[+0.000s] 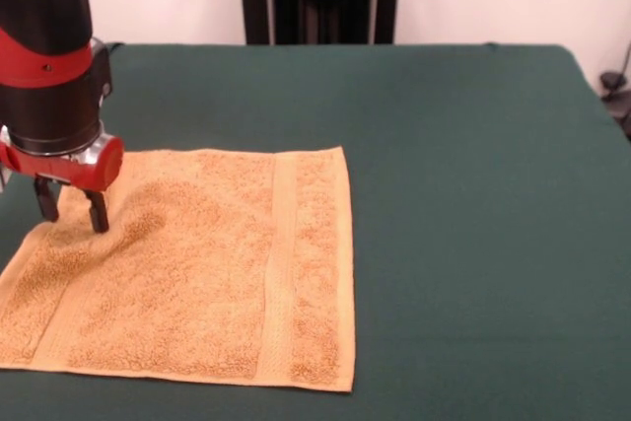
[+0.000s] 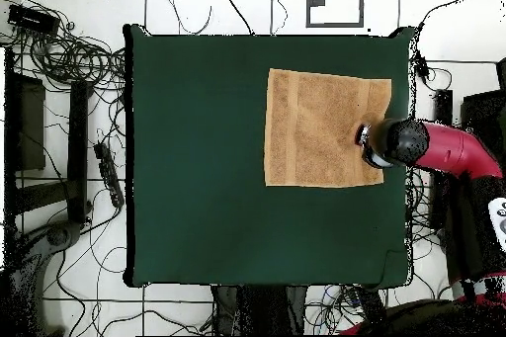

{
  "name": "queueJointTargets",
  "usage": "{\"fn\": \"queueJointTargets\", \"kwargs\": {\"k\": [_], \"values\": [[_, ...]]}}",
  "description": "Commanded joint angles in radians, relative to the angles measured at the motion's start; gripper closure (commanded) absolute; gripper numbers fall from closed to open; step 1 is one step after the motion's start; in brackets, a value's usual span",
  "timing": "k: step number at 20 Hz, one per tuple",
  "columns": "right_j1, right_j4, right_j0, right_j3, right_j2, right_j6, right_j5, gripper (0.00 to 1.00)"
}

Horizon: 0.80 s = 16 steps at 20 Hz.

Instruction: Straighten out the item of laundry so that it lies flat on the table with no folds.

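**Towel spread near table corner, gripper on left edge**

Towel (image 1: pixel 197 263) is lying mostly flat on green table (image 1: pixel 473 194), front-left in front view. Woven band running along its right side. Low ripple sitting near middle of left edge. Gripper (image 1: pixel 71 210) is pressing down there w/ fingers (image 1: pixel 97 212) fully apart, tips touching cloth; not pinching.

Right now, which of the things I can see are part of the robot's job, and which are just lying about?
Part of the job:
- towel
- green table
- gripper, fingers fully apart on the towel

Just lying about:
- cables on the floor
- power strip
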Motion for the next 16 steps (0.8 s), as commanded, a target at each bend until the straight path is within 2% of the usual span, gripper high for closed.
{"fn": "queueJointTargets", "kwargs": {"k": [1, 7, 16], "values": [[-0.053, 0.001, 0.019, 0.052, 0.107, -0.290, 0.057, 0.00], [-0.165, 0.038, 0.031, 0.114, 0.081, -0.271, 0.161, 0.00], [-0.224, 0.070, 0.029, 0.168, 0.075, -0.232, 0.199, 0.00]]}}
